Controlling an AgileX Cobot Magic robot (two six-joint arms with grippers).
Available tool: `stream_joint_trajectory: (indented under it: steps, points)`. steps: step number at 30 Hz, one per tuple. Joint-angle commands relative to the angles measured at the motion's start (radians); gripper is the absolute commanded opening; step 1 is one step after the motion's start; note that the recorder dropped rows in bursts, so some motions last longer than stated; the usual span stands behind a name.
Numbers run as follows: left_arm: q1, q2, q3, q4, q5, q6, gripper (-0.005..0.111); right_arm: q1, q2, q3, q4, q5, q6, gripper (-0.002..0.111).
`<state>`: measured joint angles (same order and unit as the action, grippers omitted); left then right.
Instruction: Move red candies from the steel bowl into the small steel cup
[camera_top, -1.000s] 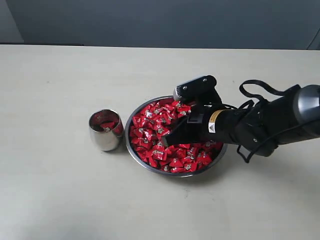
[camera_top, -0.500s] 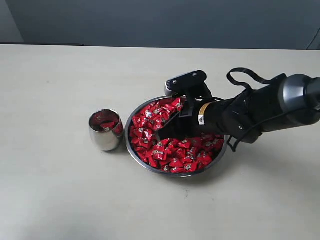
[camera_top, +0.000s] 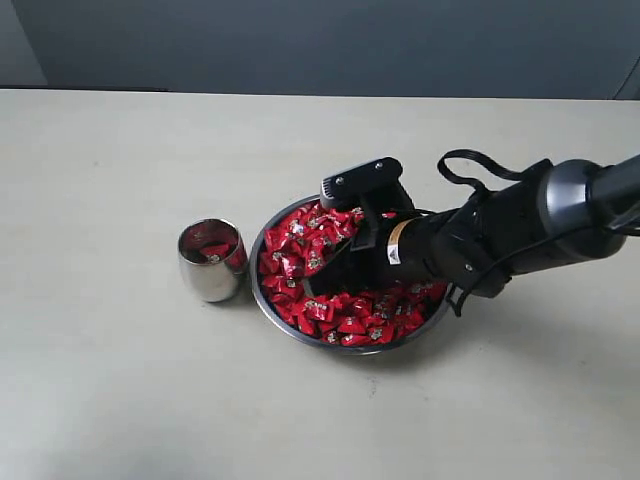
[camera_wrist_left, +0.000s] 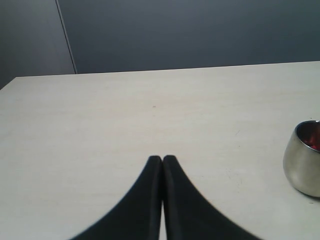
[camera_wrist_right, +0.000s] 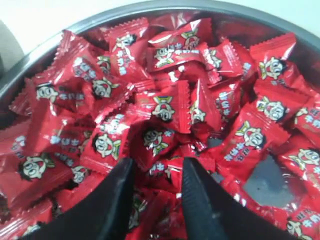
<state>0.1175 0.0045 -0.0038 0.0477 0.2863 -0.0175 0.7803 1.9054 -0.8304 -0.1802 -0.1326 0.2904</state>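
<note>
Red candies (camera_top: 345, 322) heaped in steel bowl (camera_top: 254, 276), centre of table (camera_top: 120, 380). Right gripper (camera_wrist_right: 156, 167) angled down into heap, jaws partly apart, tips among wrappers, nothing clamped. Small steel cup (camera_top: 210, 272) just beside bowl, a few candies inside. Left gripper (camera_wrist_left: 162, 159) closed, empty.

The wide, shallow round steel bowl (camera_top: 253, 272) is polished metal, and its thin rim is bright and mirror-smooth. At its nine o'clock, the small rounded steel cup (camera_top: 207, 272) has the same reflective finish, softer and satiny on its flank in the left wrist view. The small red candies (camera_wrist_right: 165, 107) have glossy, crinkled, foil-like wrappers with serrated crimped ends and printed silvery-white marks. The black fingers of the right gripper (camera_wrist_right: 155, 167) and the left gripper (camera_wrist_left: 162, 159) look smooth and matt, like plastic. The pale beige table (camera_top: 120, 380) is matt and faintly grained.
</note>
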Motion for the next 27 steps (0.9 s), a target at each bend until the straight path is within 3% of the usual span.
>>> stream_joint_trajectory:
  steps: [1,17,27]
  points:
    - [0.001,-0.004,0.004,-0.003,-0.002,-0.002,0.000,0.001,0.001,-0.006,0.000,0.010,-0.001,0.033]
    - [0.001,-0.004,0.004,-0.003,-0.002,-0.002,0.000,0.047,-0.083,-0.006,-0.179,0.101,-0.008,0.033]
    - [0.001,-0.004,0.004,-0.003,-0.002,-0.002,0.000,0.047,-0.106,-0.137,-0.193,0.397,-0.026,0.033]
